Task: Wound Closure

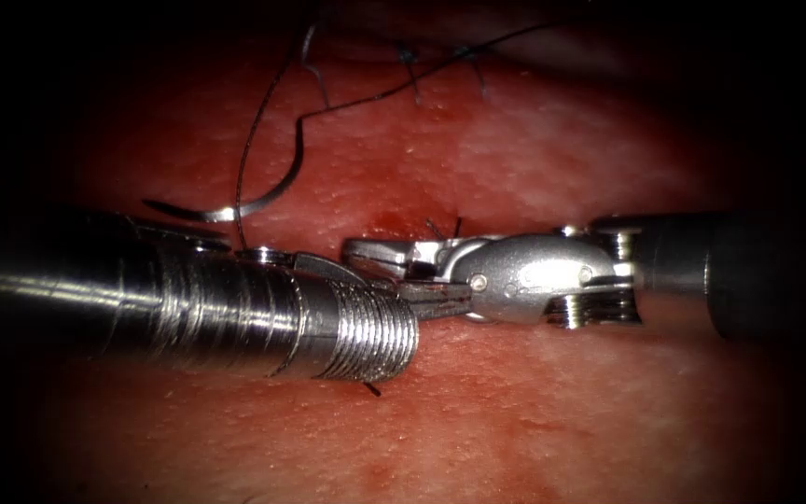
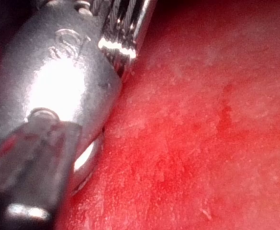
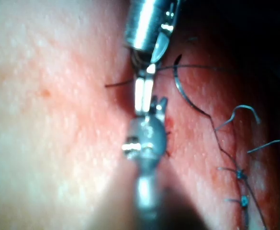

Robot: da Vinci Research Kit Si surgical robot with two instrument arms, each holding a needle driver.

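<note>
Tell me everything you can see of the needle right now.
The needle is a thin, curved, shiny metal arc lying free on the tissue, beyond the left tool; neither tool holds it. One end points to the picture's left, and the curve rises at its right end, where the dark thread carries on toward the stitches. Another strand of thread crosses over it. It looks to rest on the surface, not in the tissue. The right wrist view shows it too, beside the tools.

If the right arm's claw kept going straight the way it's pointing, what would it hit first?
Probably the left arm's tool: the right claw points left, and its tip already sits right beside that ridged metal end. Depth is unclear, so it could slip just behind.
</note>
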